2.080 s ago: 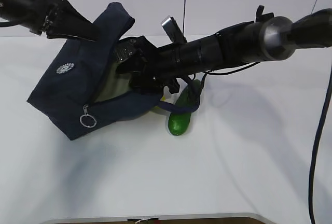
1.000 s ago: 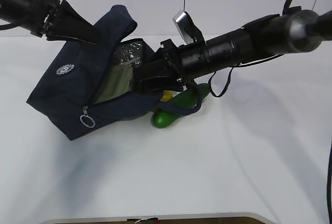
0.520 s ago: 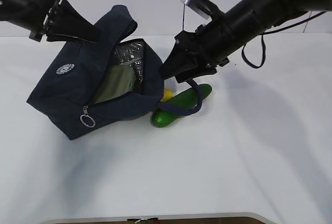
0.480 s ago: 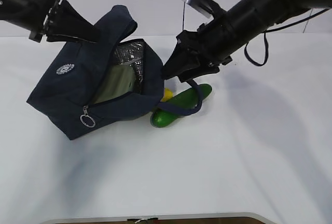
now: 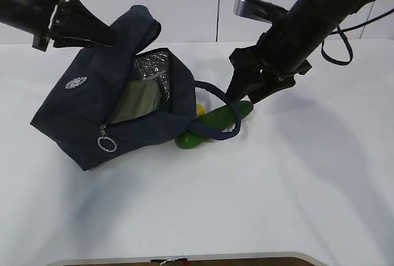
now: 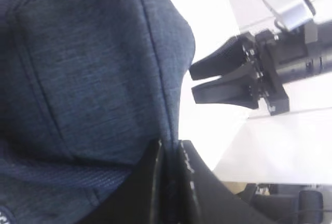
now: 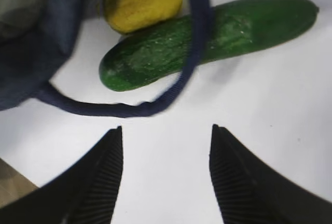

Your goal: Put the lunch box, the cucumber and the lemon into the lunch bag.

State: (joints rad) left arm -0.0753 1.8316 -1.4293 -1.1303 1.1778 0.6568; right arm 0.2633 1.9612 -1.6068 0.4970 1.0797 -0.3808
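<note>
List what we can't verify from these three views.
- Lunch box: exterior view shows only a pale green patch inside the lunch bag; the bag walls hide the rest.
- Lemon: mostly hidden behind the bag and cucumber in the exterior view.
- Left fingers: cut off by the left wrist view's bottom edge.

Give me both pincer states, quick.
Left pincer: shut on the lunch bag fabric.
Right pincer: open, empty, above the cucumber.
</note>
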